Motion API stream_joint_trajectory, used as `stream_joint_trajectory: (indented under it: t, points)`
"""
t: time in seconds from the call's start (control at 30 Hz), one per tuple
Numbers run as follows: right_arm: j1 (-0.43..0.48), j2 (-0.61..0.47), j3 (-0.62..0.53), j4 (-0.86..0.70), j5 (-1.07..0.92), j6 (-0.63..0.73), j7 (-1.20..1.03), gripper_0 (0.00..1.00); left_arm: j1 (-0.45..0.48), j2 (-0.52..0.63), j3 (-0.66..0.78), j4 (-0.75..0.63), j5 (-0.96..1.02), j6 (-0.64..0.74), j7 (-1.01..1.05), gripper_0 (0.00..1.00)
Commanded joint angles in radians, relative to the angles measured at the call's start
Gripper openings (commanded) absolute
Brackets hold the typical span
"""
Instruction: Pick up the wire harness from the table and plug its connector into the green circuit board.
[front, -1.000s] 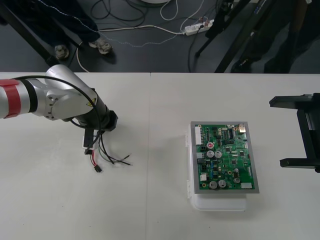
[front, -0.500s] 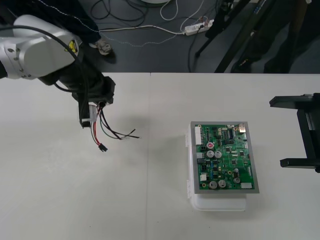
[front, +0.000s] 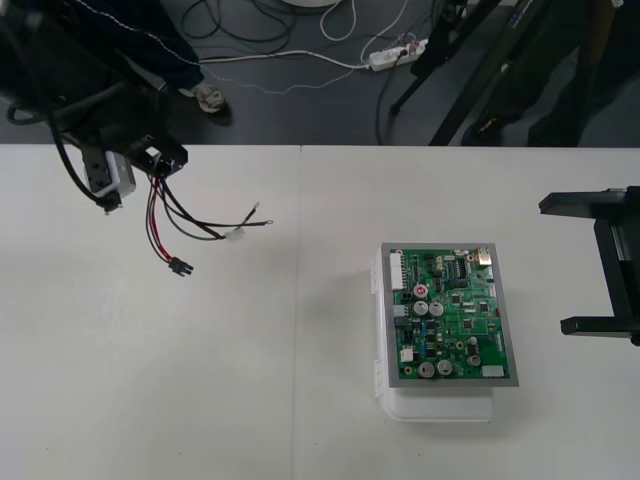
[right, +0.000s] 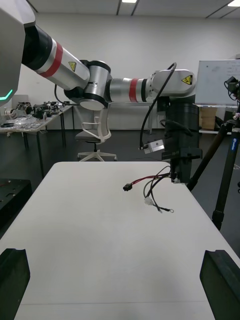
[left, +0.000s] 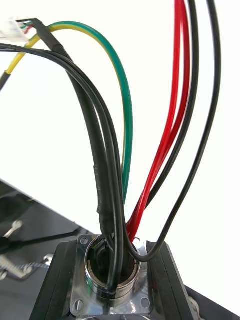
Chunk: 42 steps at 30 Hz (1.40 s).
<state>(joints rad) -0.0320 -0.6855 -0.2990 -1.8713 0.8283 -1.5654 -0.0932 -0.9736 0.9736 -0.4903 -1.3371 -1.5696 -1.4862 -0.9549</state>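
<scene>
My left gripper (front: 152, 168) hangs over the table's far left corner, shut on the wire harness (front: 190, 225). In the left wrist view its black fingers (left: 60, 285) clamp the round metal socket (left: 110, 280) by the flange, and red, black and green wires (left: 125, 125) run out from it. The wires dangle in the air with the small black plug (front: 181, 266) lowest; the right wrist view also catches the plug (right: 127, 188) above the table. The green circuit board (front: 455, 315) lies on its white base (front: 440, 405) right of centre. My right gripper (front: 600, 265) waits open at the right edge.
A small white connector (front: 236, 235) and a ring terminal (front: 258, 208) end the harness's side wires. The light table (front: 250, 380) stretches bare between harness and board. Cables and tripod legs lie on the dark floor (front: 330, 90) beyond the far edge.
My left gripper has risen and moved toward the far left corner, lifting the harness off the table. The wires now swing out to the right. The right arm has not moved.
</scene>
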Motion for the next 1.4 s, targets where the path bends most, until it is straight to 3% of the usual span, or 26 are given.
stream_joint_trajectory:
  t: [0.03,0.3,0.53,0.83,1.4]
  points:
    - [0.009,0.006,0.014,-0.012,-0.017,-0.005,-0.045,1.0,0.113,0.034,0.196,-0.106,0.045,-0.085,0.113,0.0]
    - [0.009,0.006,0.014,-0.011,-0.017,-0.005,-0.068,1.0,0.334,-0.012,0.475,-0.405,0.083,-0.085,0.395,0.0]
    - [0.007,0.006,0.014,-0.012,-0.017,-0.005,-0.086,1.0,0.469,-0.107,0.588,-0.576,0.105,-0.085,0.63,0.0]
    - [0.009,0.006,0.014,-0.012,-0.015,-0.005,-0.109,1.0,0.541,-0.292,0.694,-0.725,0.111,-0.085,0.976,0.0]
    - [0.007,0.006,0.014,-0.012,-0.028,-0.005,-0.135,1.0,0.658,-0.53,0.691,-0.867,0.197,-0.085,1.567,0.0]
